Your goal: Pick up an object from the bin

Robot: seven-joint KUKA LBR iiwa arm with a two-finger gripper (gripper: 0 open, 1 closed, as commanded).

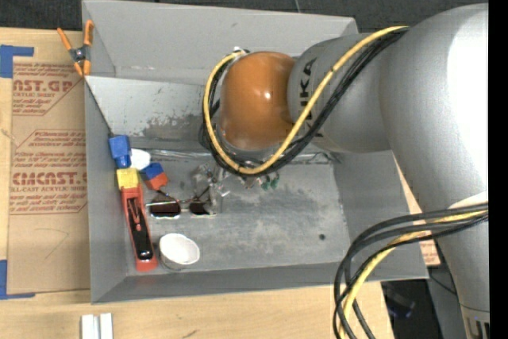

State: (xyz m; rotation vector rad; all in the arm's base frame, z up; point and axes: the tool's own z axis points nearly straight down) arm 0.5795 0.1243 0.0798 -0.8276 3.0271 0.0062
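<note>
- Beneath the orange wrist cover (pixel 254 99), your gripper (pixel 210 190) sits behind and to the right of what look like dark sunglasses (pixel 167 208) (left-centre floor of the bin (pixel 317 226)).
- Clenched or released: cannot tell.
- Nearby lies a white cap (pixel 179 250).

The grey metal bin (pixel 305 212) is showing matt and scuffed; the orange cover (pixel 254 101) and white plastic cap (pixel 179 250) are gleaming smooth.
</note>
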